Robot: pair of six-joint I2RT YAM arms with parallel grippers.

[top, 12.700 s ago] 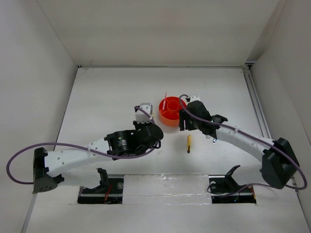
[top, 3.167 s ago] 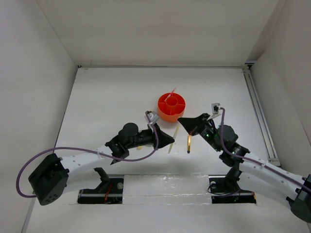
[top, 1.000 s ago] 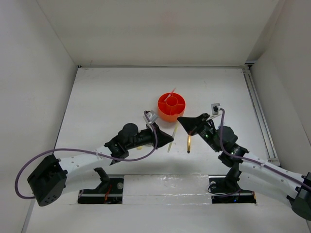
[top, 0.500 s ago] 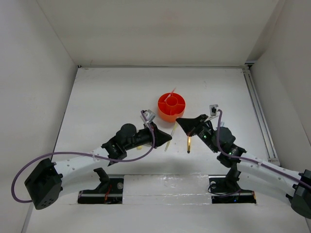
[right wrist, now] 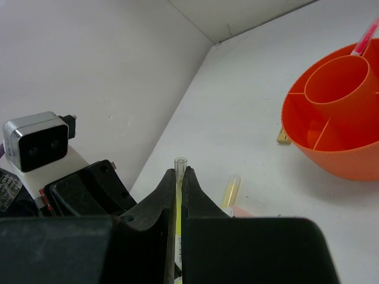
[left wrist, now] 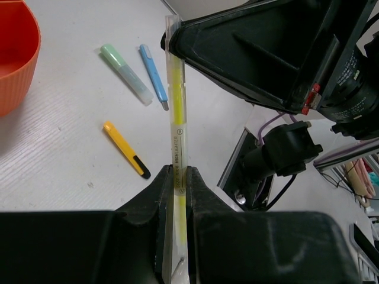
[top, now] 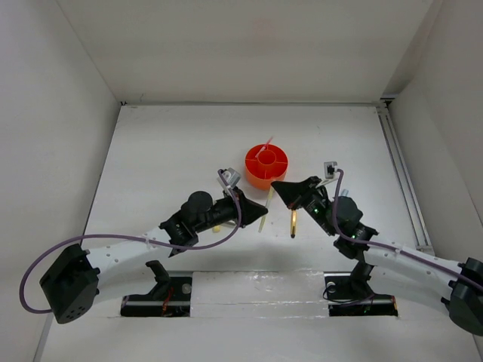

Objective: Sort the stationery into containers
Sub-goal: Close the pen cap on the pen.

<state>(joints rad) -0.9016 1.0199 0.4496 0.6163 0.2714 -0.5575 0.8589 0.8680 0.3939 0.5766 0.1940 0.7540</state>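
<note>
**Item:** pale yellow marker (left wrist: 176, 100).
**Location:** in the air above the counter (top: 173, 151), near the orange organiser (top: 256, 181) and held at two places.
**Left pincer** (left wrist: 179, 177): clamped tight on the lower barrel.
**Right pincer** (right wrist: 179, 174): clamped tight, apparently on the same marker's clear-capped end.
**Step, as I judge it:** hand-over.
**Handling note:** one pincer should let go fully before the other travels, or the barrel may twist. The marker then goes end-down over a compartment.
**Also present:** a pink pen (right wrist: 366, 36) stands in the organiser. A gold pen (top: 293, 221) lies on the counter.
</note>
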